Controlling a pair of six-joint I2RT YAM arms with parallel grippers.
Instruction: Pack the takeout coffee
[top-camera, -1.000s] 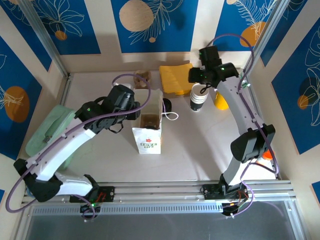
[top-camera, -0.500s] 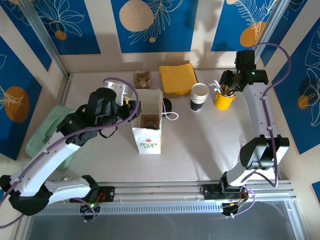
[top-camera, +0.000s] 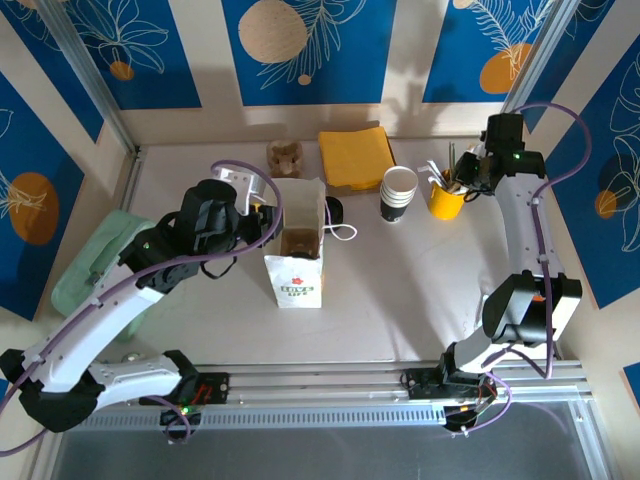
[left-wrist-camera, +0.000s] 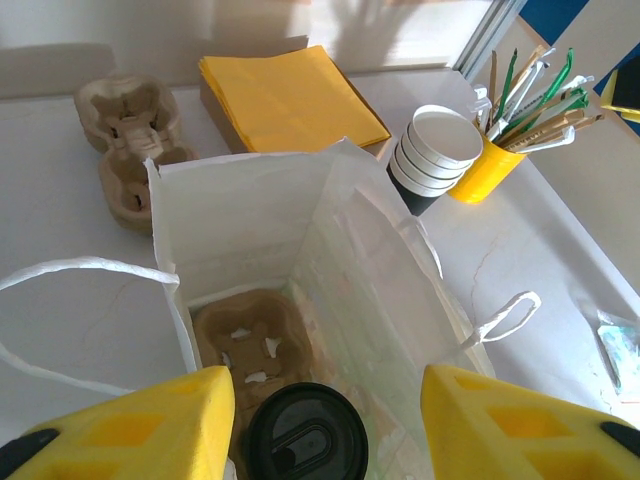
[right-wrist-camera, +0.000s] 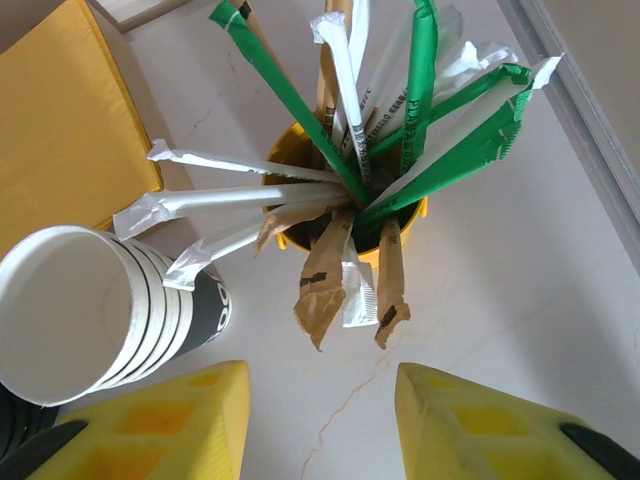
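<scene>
The takeout coffee cups (right-wrist-camera: 90, 300) are standing nested on the tabletop (top-camera: 400, 290) just left of your right jaws, which are hanging apart and empty above the straw holder (top-camera: 446, 200). Your left jaws are hovering spread, gripping nothing, over the paper bag (left-wrist-camera: 250, 220), where a black-lidded cup (left-wrist-camera: 305, 440) is sitting in a pulp carrier (left-wrist-camera: 245, 335), so one coffee seems packed, extras perhaps remaining. Blue panels (top-camera: 300, 40) are walling in the tabletop.
</scene>
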